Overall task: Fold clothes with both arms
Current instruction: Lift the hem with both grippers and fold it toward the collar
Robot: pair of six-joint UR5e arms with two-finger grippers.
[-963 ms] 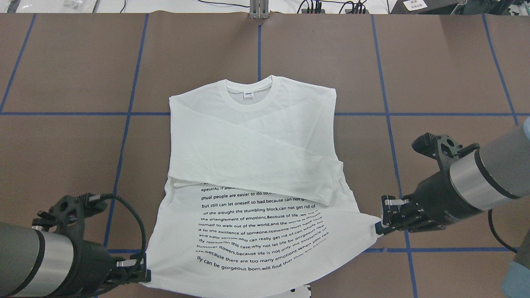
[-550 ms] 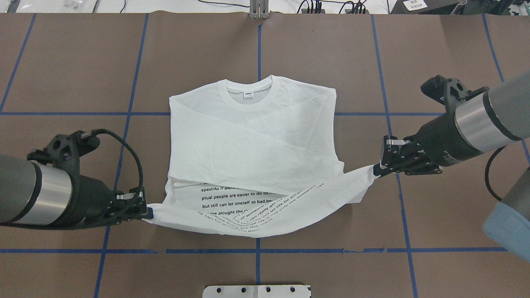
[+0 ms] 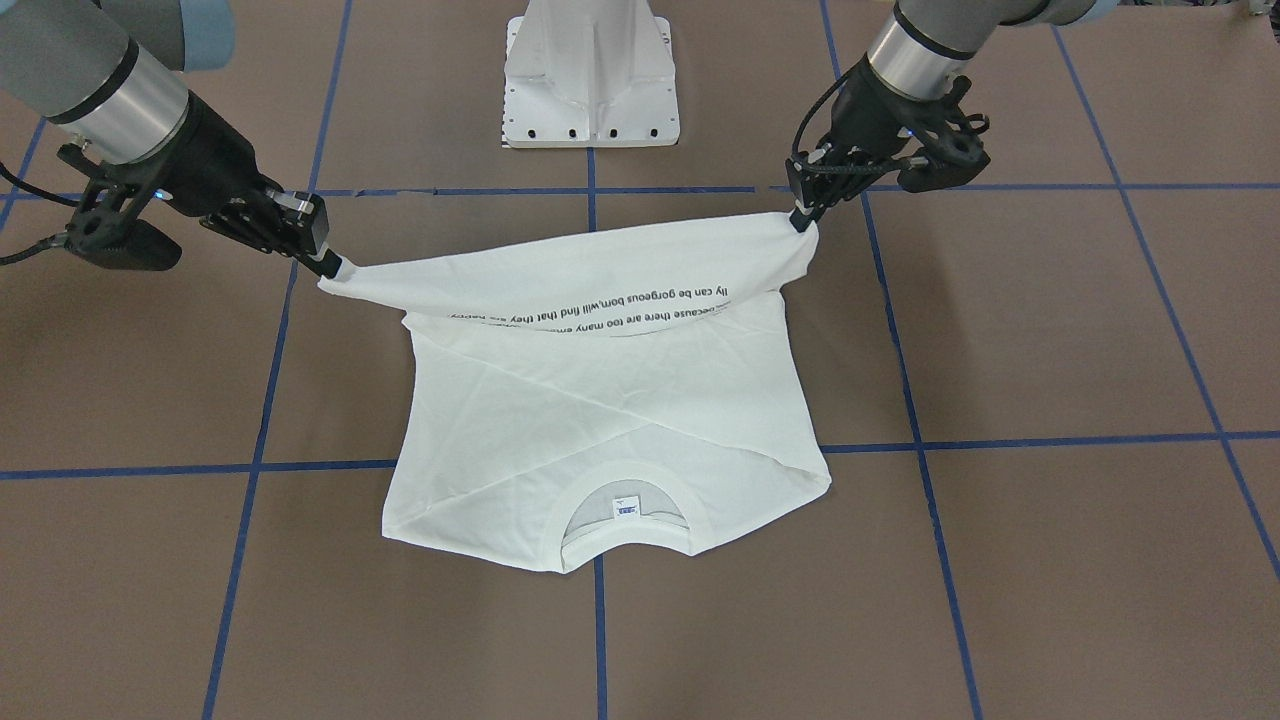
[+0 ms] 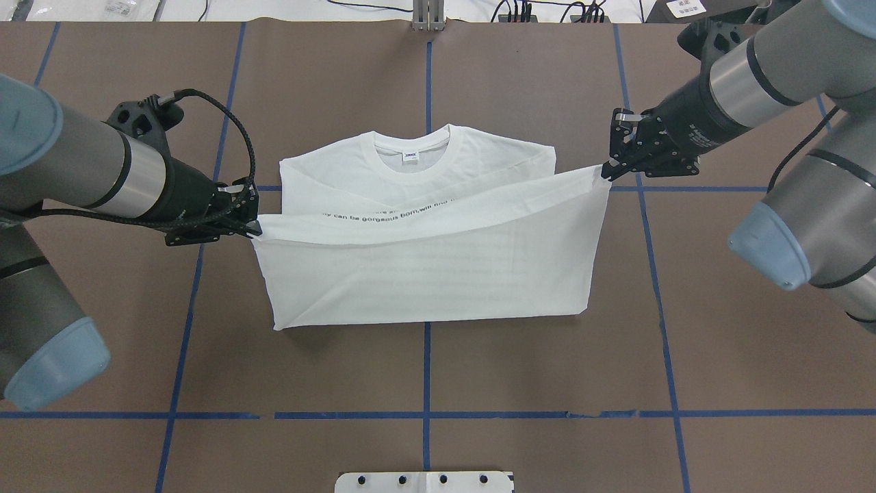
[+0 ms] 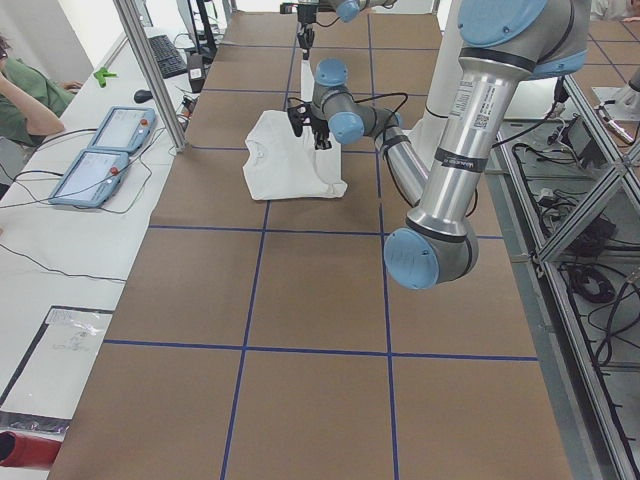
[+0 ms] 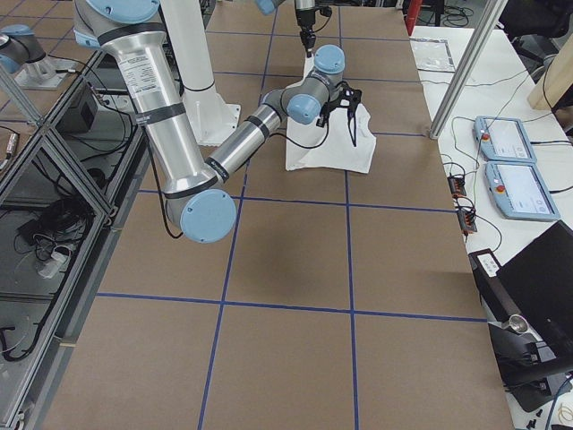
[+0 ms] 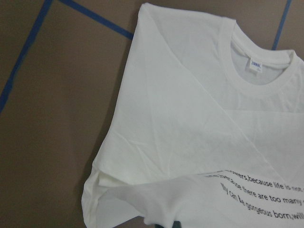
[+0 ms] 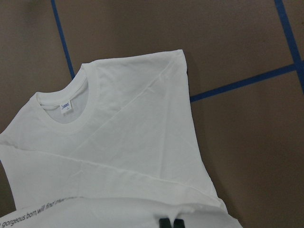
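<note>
**Front-facing view:** The left gripper point(image 3: 803, 222) and the right gripper point(image 3: 330, 268) each pinch one hem corner of a white T-shirt point(image 3: 600, 420). The hem is stretched taut between them, off the brown table point(image 3: 1000, 560). A line of black text point(image 3: 640, 303) runs along the lifted edge. Beyond the grippers the shirt lies flat, sleeves crossed over the chest, with the collar point(image 3: 625, 520) at its far end.

**Overhead view:** The raised hem spans from one gripper to the other across the shirt's middle. The doubled cloth below it ends in a straight fold on the robot's side of both grippers. The collar and the neck label point(image 4: 410, 157) lie uncovered just past the hem line. Blue tape lines point(image 4: 426, 370) cross the table.

**Side views:** The shirt shows small beneath the ends of both arms. The grip cannot be judged from here.

**Left wrist view:** A shoulder, the collar and the label lie ahead of the gripper. Printed cloth hangs close by the fingers at the bottom edge.

**Right wrist view:** The dark fingertips point(image 8: 164, 223) at the bottom edge are closed on white cloth. The other shoulder and the collar lie ahead.
</note>
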